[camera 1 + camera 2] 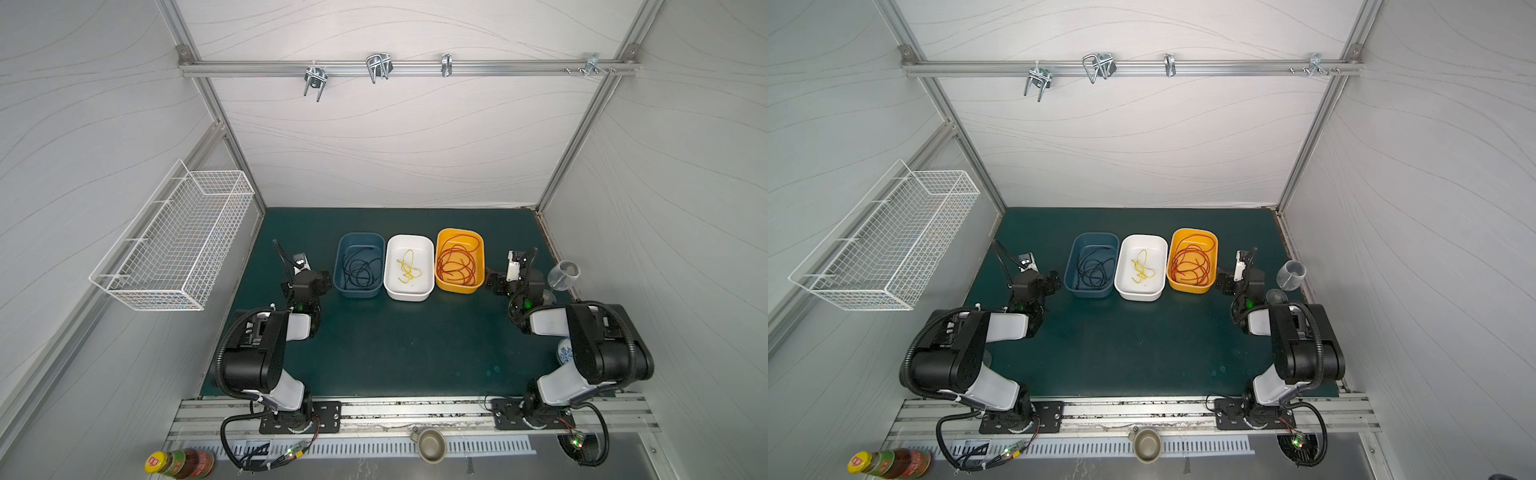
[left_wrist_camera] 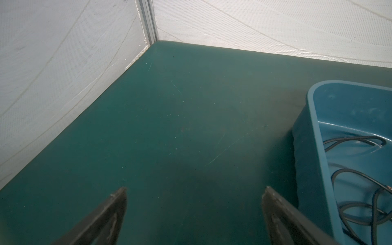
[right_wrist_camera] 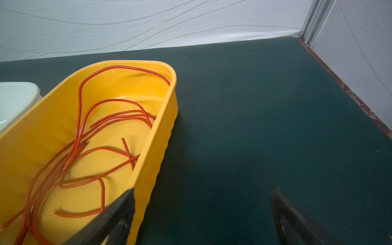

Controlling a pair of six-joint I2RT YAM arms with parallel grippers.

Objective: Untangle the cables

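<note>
Standing in one row on the green mat (image 1: 395, 345) are the blue tub (image 1: 358, 293), the white tub (image 1: 407, 296) and the yellow tub (image 1: 457, 289), side by side and very close together. The black cables (image 1: 360, 270) lie in loose coils inside the blue tub; the yellow cables (image 1: 409, 268) lie in a small bunch inside the white tub, in the middle; the red cables (image 1: 457, 262) lie inside the yellow tub in many loops that cross one over another.

The left gripper (image 2: 195, 191) is low over the mat, just beside the outer side of the blue tub; its jaws are spread wide, and only bare mat shows between them.

The right gripper (image 3: 203, 191) is just beside the outer side of the yellow tub; its jaws are also spread wide and hold nothing. In the right wrist view one finger shows in front of the tub's rim; whether it touches the tub, I cannot tell.

A clear cup (image 1: 563, 276) lies tilted on the mat near the right arm, well apart from the tubs.
</note>
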